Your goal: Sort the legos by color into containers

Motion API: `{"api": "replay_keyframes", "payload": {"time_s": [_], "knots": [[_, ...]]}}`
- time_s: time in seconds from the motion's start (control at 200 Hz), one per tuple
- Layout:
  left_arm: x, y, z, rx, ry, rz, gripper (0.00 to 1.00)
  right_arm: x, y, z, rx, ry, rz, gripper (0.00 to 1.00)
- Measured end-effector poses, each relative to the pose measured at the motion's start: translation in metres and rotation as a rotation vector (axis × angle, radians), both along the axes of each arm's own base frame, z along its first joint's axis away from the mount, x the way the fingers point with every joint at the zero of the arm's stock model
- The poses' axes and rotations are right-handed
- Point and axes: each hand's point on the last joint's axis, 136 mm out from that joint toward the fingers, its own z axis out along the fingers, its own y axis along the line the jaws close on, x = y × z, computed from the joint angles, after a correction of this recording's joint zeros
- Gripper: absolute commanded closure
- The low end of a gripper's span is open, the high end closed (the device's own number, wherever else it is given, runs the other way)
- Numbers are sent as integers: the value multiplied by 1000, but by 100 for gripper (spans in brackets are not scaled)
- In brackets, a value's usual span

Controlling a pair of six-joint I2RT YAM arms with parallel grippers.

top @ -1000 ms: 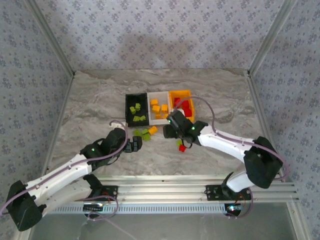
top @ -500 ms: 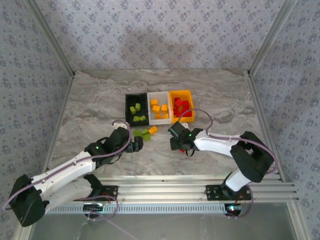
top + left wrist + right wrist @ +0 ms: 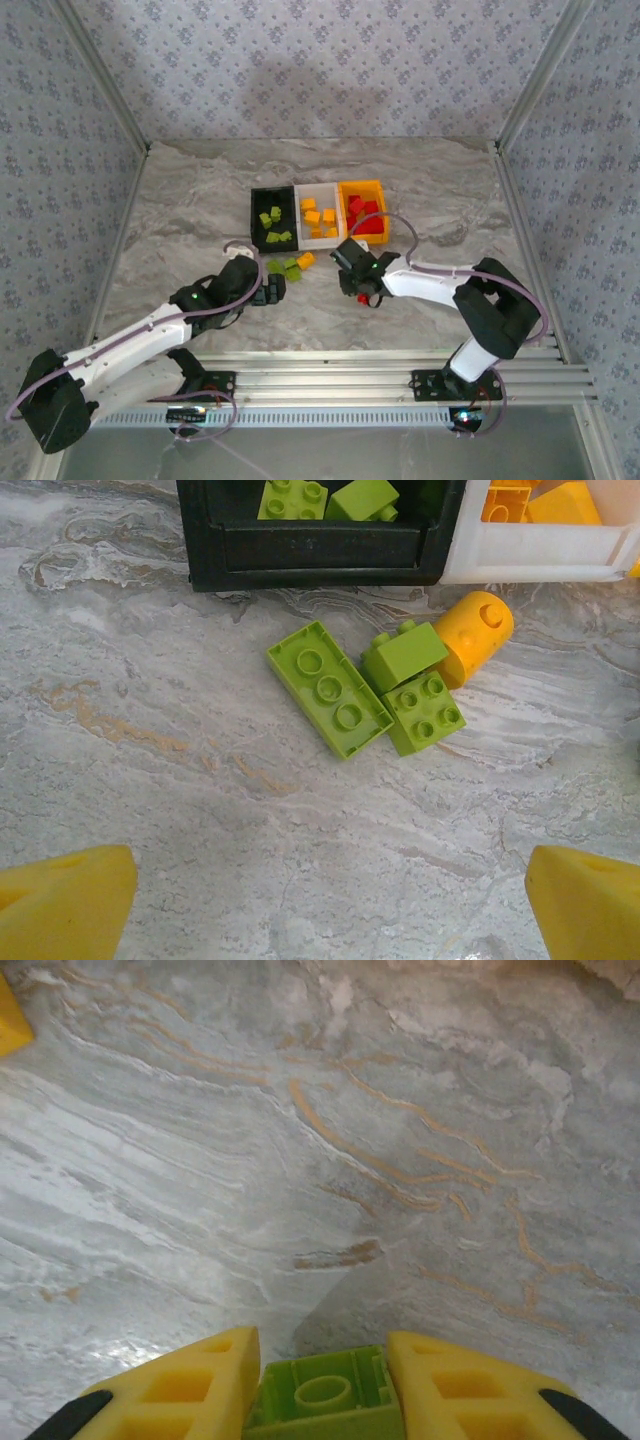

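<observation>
**Top external view.** Three small open-top plastic bins stand joined in a row on the marbled grey table (image 3: 180, 200). The black bin (image 3: 254, 218) holds lime green bricks, the white bin (image 3: 320, 193) holds orange-yellow bricks, and the orange-yellow bin (image 3: 383, 215) holds red bricks. Just in front of the black and white bins lie a few loose lime green bricks (image 3: 285, 268) beside an orange-yellow piece (image 3: 306, 260). The left gripper (image 3: 272, 290) hovers near that cluster. The right gripper (image 3: 358, 287) is down at the table in front of the orange-yellow bin, with a small red brick (image 3: 366, 298) just beside it.

**Left wrist view.** The left gripper (image 3: 320, 910) has its yellow fingertips (image 3: 60, 905) far apart at the two lower corners, with bare table between them. Ahead of it lie a long lime green brick turned upside down (image 3: 328, 688), a square lime green four-stud brick (image 3: 425, 712) and a tilted lime green brick (image 3: 403, 655). These three touch one another, and an orange-yellow round piece (image 3: 475, 638) leans against the tilted one. Behind them is the front wall of the black bin (image 3: 320, 550), and the white bin (image 3: 530, 555) is to its right.

**Right wrist view.** The right gripper (image 3: 320, 1360) is clamped on a small lime green brick (image 3: 325, 1405), hollow underside upward, with its yellow fingers (image 3: 180, 1390) pressed against both sides. The brick is close over the marbled table surface.
</observation>
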Motion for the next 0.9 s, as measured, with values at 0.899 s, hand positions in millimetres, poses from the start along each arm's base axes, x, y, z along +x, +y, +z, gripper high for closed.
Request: {"api": "replay_keyframes", "payload": {"time_s": [0.899], "knots": [[-16, 38, 9, -26, -68, 90, 0, 164, 195, 100, 279, -213, 155, 40]]}}
